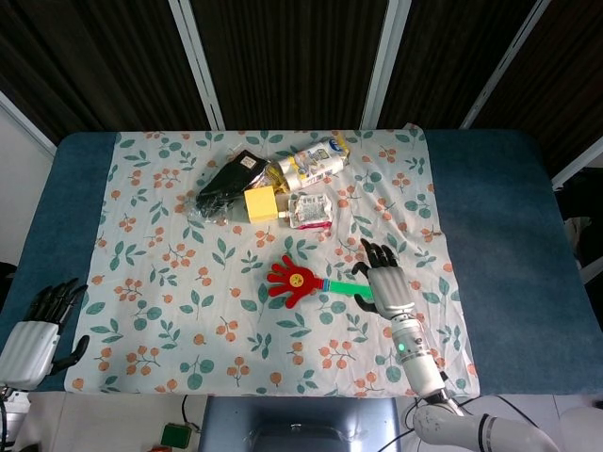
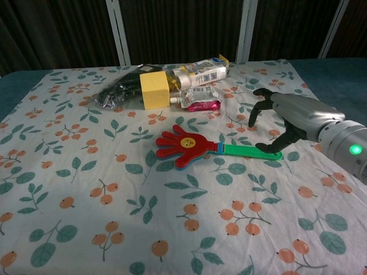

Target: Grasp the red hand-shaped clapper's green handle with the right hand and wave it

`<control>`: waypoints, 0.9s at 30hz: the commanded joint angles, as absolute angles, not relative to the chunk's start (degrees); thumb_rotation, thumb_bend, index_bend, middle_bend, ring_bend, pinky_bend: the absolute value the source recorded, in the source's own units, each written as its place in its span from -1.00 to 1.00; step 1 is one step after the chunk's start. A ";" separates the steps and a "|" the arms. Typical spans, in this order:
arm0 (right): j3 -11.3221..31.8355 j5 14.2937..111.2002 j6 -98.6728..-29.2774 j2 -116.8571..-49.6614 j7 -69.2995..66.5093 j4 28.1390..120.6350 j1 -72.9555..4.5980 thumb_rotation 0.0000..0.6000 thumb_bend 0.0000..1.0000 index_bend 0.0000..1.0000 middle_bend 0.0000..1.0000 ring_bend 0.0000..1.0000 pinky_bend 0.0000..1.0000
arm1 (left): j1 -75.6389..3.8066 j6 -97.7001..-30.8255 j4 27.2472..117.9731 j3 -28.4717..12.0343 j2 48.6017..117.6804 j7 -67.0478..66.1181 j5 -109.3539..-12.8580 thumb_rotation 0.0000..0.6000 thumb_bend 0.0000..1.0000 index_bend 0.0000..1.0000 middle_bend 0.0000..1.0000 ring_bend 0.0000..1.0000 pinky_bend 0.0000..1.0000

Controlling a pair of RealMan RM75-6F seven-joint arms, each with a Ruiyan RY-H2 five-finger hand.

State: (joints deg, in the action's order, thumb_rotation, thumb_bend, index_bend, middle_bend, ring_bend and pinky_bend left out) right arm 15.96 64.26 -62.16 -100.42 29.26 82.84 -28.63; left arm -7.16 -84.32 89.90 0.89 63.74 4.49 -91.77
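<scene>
Lying flat, clapper [image 1: 293, 280] points left, green handle [image 1: 350, 291] rightward.

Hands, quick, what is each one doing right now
Left hand: open, holding nothing.
Right hand: open above the clapper's green handle, not gripping it.

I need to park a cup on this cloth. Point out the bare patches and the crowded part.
Bare: the cloth left of the clapper, and the near strip below it. Crowded: the far middle, around the yellow block and pouch. The right robot hand hangs over the handle's end.
</scene>
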 commanded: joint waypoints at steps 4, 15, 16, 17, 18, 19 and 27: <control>17.58 59.25 -60.36 -104.68 32.73 78.04 -32.40 1.00 -0.22 0.00 -0.97 -1.00 -1.00 | -7.07 -84.22 90.32 0.95 63.33 4.61 -91.58 1.00 -0.19 -1.00 -1.00 -1.00 -0.85; 16.35 56.89 -60.26 -105.79 31.95 77.64 -33.90 1.00 -0.22 0.01 -0.97 -1.00 -1.00 | -6.91 -84.55 90.36 1.16 63.13 4.73 -92.02 1.00 -0.19 -1.00 -1.00 -1.00 -0.84; 16.28 56.77 -60.23 -105.91 31.91 77.48 -34.05 1.00 -0.22 0.01 -0.97 -1.00 -1.00 | -6.92 -84.53 90.38 1.16 63.14 4.70 -92.02 1.00 -0.19 -1.00 -1.00 -1.00 -0.84; 16.21 56.66 -60.22 -106.06 31.93 77.26 -34.22 1.00 -0.22 0.02 -0.97 -1.00 -1.00 | -6.93 -84.50 90.40 1.17 63.14 4.68 -92.03 1.00 -0.19 -1.00 -1.00 -1.00 -0.84; 16.13 56.52 -60.23 -106.26 31.93 77.02 -34.43 1.00 -0.22 0.03 -0.96 -1.00 -1.00 | -6.94 -84.49 90.44 1.20 63.13 4.64 -92.08 1.00 -0.19 -1.00 -1.00 -1.00 -0.84; 16.12 56.46 -60.30 -106.43 31.87 76.84 -34.57 1.00 -0.22 0.03 -0.96 -1.00 -1.00 | -6.94 -84.47 90.46 1.22 63.13 4.61 -92.12 1.00 -0.19 -1.00 -1.00 -1.00 -0.84; 15.55 55.98 -60.65 -107.66 31.54 74.88 -35.50 1.00 -0.20 0.07 -0.93 -1.00 -1.00 | -6.93 -84.59 90.49 1.29 63.00 5.01 -92.32 1.00 -0.18 -1.00 -1.00 -1.00 -0.84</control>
